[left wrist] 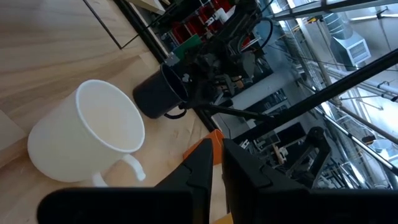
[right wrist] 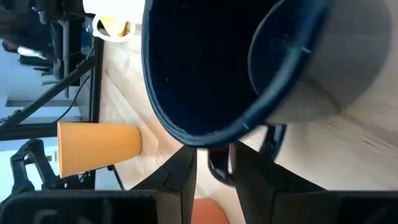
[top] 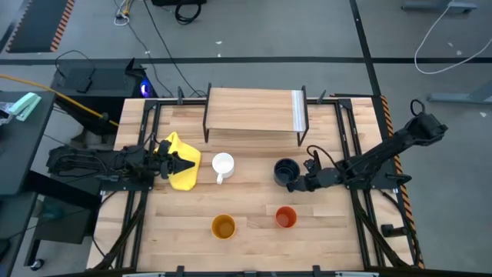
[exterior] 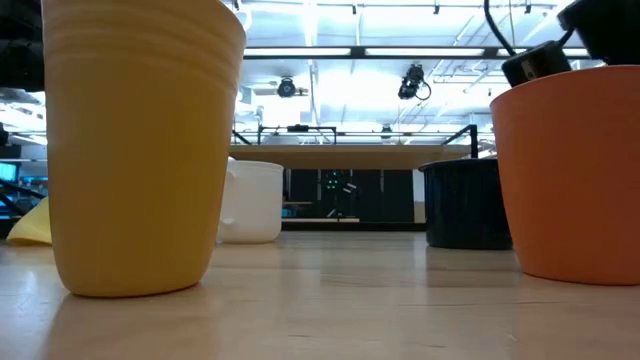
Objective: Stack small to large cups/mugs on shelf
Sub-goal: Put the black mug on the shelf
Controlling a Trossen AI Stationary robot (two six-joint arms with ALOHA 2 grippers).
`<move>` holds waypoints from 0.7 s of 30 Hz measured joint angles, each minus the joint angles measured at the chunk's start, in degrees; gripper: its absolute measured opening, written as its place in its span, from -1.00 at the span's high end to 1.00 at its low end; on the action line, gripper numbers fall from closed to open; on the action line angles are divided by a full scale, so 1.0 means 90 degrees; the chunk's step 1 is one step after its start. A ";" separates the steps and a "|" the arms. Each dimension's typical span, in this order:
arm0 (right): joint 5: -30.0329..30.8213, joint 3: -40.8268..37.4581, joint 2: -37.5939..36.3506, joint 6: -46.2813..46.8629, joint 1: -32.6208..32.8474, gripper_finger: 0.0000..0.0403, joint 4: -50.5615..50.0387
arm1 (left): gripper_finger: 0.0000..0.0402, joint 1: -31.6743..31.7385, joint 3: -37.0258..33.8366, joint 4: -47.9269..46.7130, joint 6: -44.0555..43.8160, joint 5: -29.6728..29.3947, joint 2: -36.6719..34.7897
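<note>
While the right gripper (top: 302,183) sits at the navy mug (top: 286,171), its fingers (right wrist: 184,167) straddle the handle (right wrist: 219,167), clamped on it or not I cannot tell. Left gripper (top: 187,162) hovers over the yellow cloth (top: 181,171), fingers (left wrist: 200,174) nearly together, nothing held, pointing at the white mug (top: 222,165) just beside. Yellow cup (top: 224,227) and orange cup (top: 285,217) stand at the near edge, apart. Shelf (top: 254,110) at the far side, bare.

A robotics lab or workshop: concrete floor (top: 269,31) with loose cables (top: 446,35), overhead strip lights (exterior: 400,52), hazard-striped mat (top: 38,23)
</note>
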 joint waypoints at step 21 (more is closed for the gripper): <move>-0.0544 0.0007 0.0422 -0.0355 -0.0379 0.48 0.0811 | 0.80 -0.0002 0.0000 0.0000 -0.0046 0.0248 -0.0002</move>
